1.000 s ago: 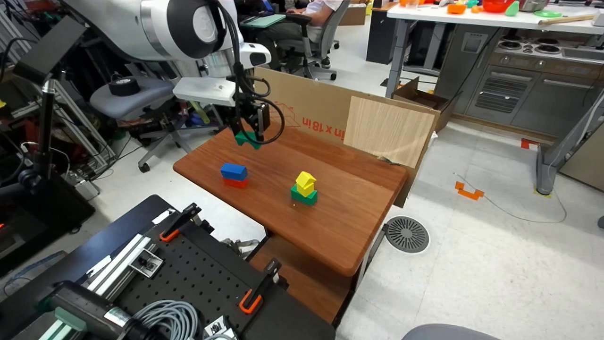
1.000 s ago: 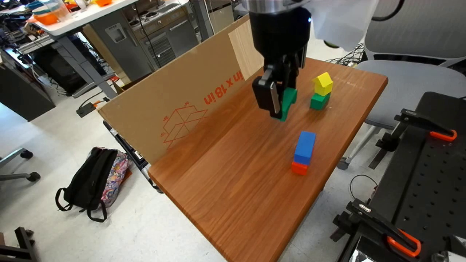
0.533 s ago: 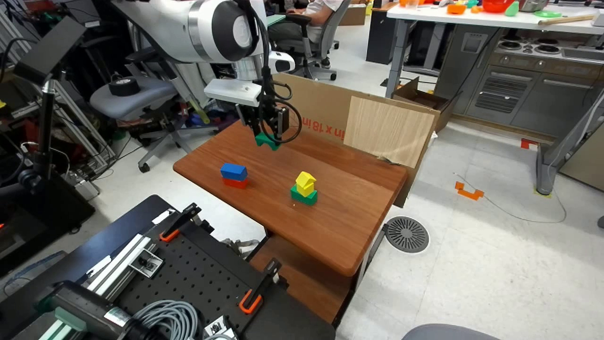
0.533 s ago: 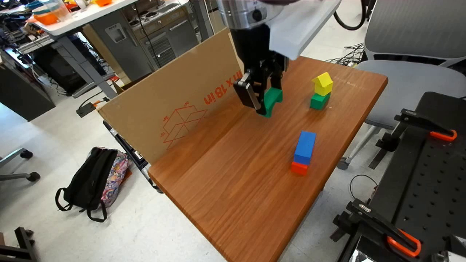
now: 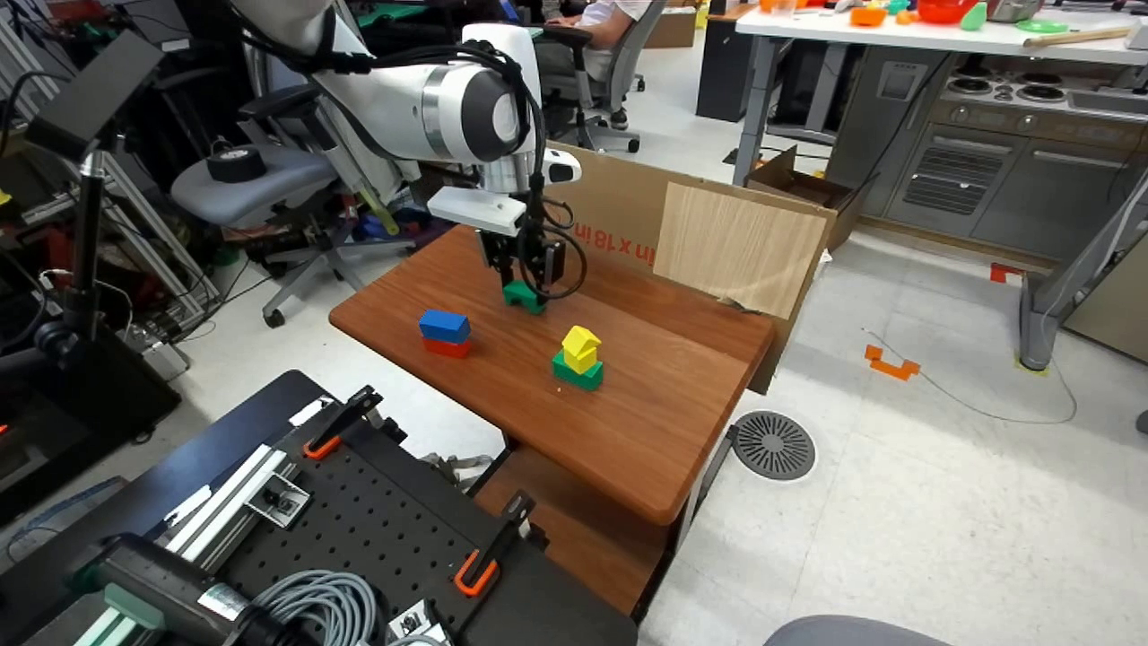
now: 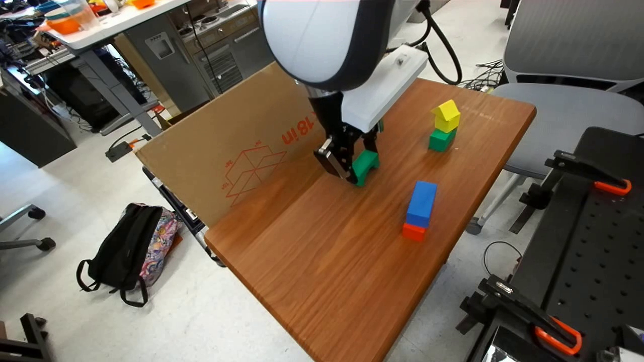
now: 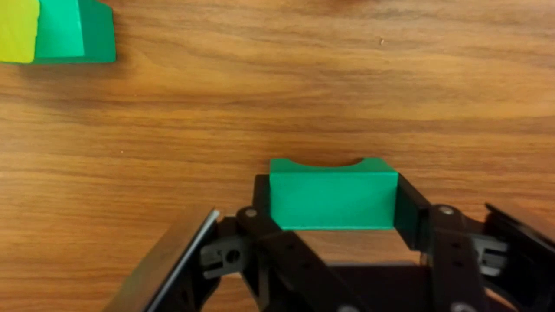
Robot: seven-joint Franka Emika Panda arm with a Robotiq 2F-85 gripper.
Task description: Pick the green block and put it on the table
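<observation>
Green block (image 7: 333,200): arched; between the gripper's fingers, low over table (image 6: 322,261); contact cannot be told.
Gripper (image 7: 334,202): clamped on the block's ends.
Blue block (image 6: 421,203): on red block (image 6: 413,233).
Cardboard panel (image 6: 211,151): red print; "18 in" legible, smaller figures unreadable.

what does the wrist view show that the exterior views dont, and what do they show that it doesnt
Only the wrist view shows plainly, from above, the fingers against both ends of the green block.

Only the exterior views show the blue block, the white robot arm, the cardboard panel and the edges of the table; a backpack appears in an exterior view.

Both share the green block, the table's wooden top and a second green block with a yellow block on it, though the wrist view cuts off that stack.
</observation>
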